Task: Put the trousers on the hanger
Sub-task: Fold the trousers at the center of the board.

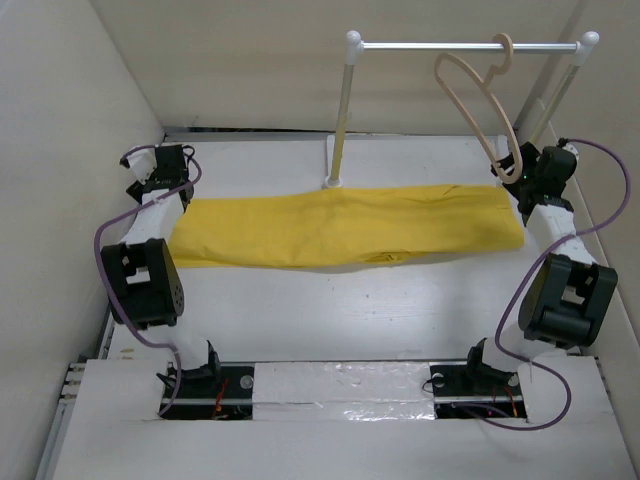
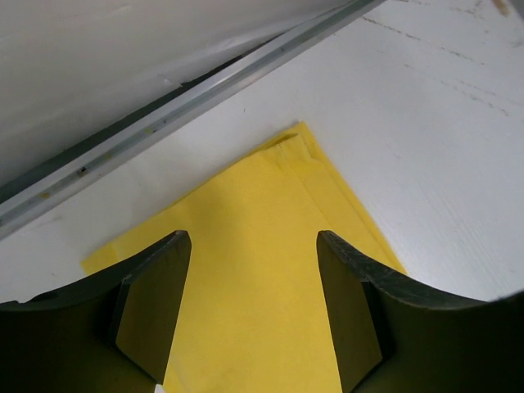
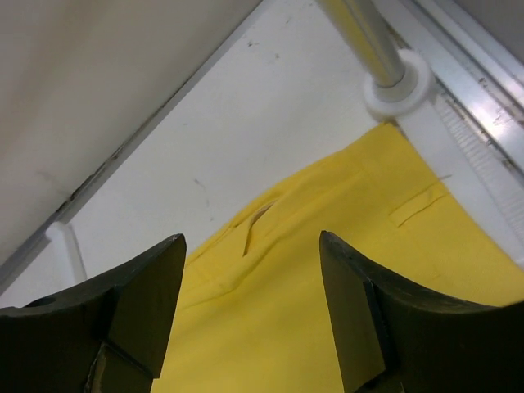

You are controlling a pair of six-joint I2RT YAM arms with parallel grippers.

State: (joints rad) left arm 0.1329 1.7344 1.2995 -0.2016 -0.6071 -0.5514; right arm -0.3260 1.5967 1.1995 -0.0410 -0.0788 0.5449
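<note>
1. Closest to each wrist camera are its own black fingers. The left gripper [image 2: 252,246] has its jaws spread wide with nothing between them, and the right gripper [image 3: 251,246] is equally wide and empty.
2. Under both lie the trousers [image 1: 350,228], folded into a long yellow strip flat on the table [image 1: 330,320] and running from one arm across to the other. The left gripper hangs over a squared corner of one end. The right hangs over the end with pocket slits, which reaches the base of a rail post [image 3: 397,86].
3. Behind the cloth, the hanger [image 1: 480,100] hangs by its hook on the white rail [image 1: 470,45] near the right end. It is tilted and sits clear of the cloth.
4. My reading is that this is the opening grasp, with no part of the garment lifted yet. Whether the fingertips touch the fabric cannot be told.
5. The next move probably calls for each gripper to pinch its end and raise the strip evenly. One end would then go through the hanger's opening, so the cloth drapes over the lower bar without knocking the hook off the rail.
</note>
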